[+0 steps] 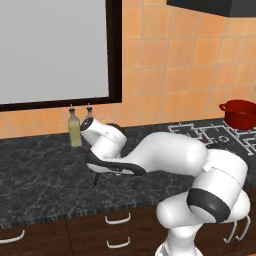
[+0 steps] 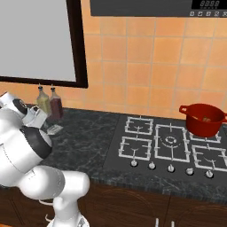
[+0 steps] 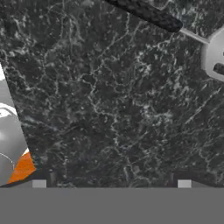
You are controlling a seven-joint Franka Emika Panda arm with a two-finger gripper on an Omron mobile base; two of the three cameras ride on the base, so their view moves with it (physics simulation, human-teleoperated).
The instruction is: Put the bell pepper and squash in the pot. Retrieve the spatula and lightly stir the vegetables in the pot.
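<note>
- The red pot (image 2: pixel 203 119) stands on the back right burner of the stove (image 2: pixel 170 144), at the far right of the bench (image 2: pixel 84 142). In the left base view the pot (image 1: pixel 241 114) is at the right edge of the picture.
- Inside the pot, something small and pale is visible in the right base view; it is too small to tell what it is.
- The white arm is bent low over the left part of the bench, well apart from the pot.
- The tool (image 1: pixel 96 176) points down at the dark marble bench top, close above it, in front of the bottles.
- In the hand view the two finger tips (image 3: pixel 39 183) stand far apart at the bottom edge, with only bare bench surface between them. The tool is spread wide and holds nothing.
- At the top of the hand view lies a spatula (image 3: pixel 179 27): a dark handle, then a thin metal neck leading to a pale flat blade at the right edge. In the right base view the spatula (image 2: pixel 54 129) blade lies on the bench just beside the wrist.
- Two bottles stand near the wall behind the arm: an oil bottle (image 2: pixel 43 101) with yellowish content and a dark bottle (image 2: pixel 55 105) with reddish-brown content, just beside each other.
- Above them a dark-framed window (image 1: pixel 55 50) is on the orange tiled wall.
</note>
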